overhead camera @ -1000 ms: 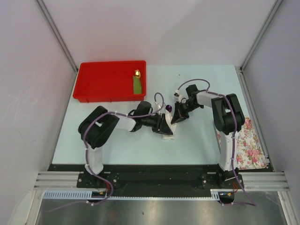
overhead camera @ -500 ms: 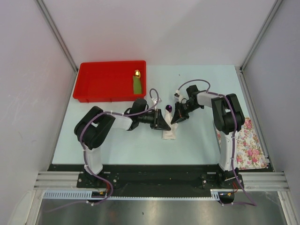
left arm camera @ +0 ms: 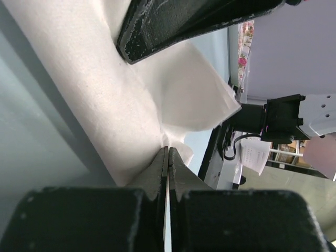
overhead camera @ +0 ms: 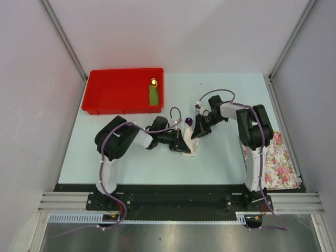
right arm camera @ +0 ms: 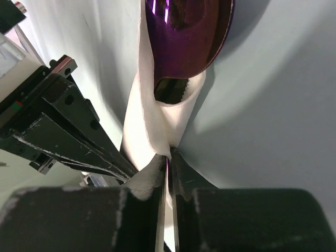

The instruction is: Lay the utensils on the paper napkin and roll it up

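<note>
Left wrist view: my left gripper is pinched tight on a fold of the napkin. My right gripper nips the same paper's edge. The napkin curls around the spoon, purple bowl poking out, knife tip beneath, just off the near right corner of the red tray.

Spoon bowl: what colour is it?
The spoon bowl is glossy purple, clearest in the right wrist view.
</note>
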You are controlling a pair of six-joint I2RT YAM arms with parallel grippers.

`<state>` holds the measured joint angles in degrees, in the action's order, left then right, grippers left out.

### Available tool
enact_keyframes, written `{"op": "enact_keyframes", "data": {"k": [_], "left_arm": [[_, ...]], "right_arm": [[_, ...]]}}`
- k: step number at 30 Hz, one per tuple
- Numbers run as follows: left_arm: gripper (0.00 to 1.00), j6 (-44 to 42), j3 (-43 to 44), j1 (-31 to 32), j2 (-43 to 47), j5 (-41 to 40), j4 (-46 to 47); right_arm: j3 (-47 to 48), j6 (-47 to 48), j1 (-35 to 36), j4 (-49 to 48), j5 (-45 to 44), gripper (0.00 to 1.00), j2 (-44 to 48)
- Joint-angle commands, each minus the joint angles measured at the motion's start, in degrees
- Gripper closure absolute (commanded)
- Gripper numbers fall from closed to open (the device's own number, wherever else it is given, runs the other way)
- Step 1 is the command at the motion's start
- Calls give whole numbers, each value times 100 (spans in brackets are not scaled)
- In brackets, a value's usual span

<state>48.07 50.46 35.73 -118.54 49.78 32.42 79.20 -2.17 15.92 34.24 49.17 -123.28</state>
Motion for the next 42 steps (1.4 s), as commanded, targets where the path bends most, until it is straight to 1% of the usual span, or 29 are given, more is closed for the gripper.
{"op": "enact_keyframes", "data": {"k": [1, 9, 12, 17, 19, 24, 30, 35, 37, 38, 42], "left_arm": [[100, -290, -36, -4, -292, -214, -377], [100, -465, -45, -4, -240, -232, -491], [100, -466, -53, 22, -240, -223, -492], [100, -457, -53, 22, -231, -214, -465], [100, -448, -62, 14, -222, -214, -456], [100, -334, -159, 13, -170, -188, -316], [100, -281, -326, 5, -90, -153, -184], [100, -237, -370, -22, -108, -135, -113], [100, -246, -405, -22, -90, -109, -140], [100, -255, -431, -30, -64, -117, -157], [100, -255, -510, -48, -2, -117, -140]], "right_arm": [[324, -28, -10, 144, -91, 87, -126], [1044, -275, -63, 4, -179, 75, -248], [1290, -371, -54, -14, -171, 75, -389], [1423, -389, -10, -31, -179, 76, -547], [1440, -371, -1, 12, -179, 78, -626], [1388, -389, -45, -13, -197, 100, -741], [1370, -846, -186, -496, 356, 100, -960], [1361, -943, -195, -427, 620, 100, -978], [1353, -855, -142, -243, 542, 96, -978], [1344, -724, -125, -173, 411, 91, -935], [1388, -556, -124, 117, 207, 78, -698]]}}
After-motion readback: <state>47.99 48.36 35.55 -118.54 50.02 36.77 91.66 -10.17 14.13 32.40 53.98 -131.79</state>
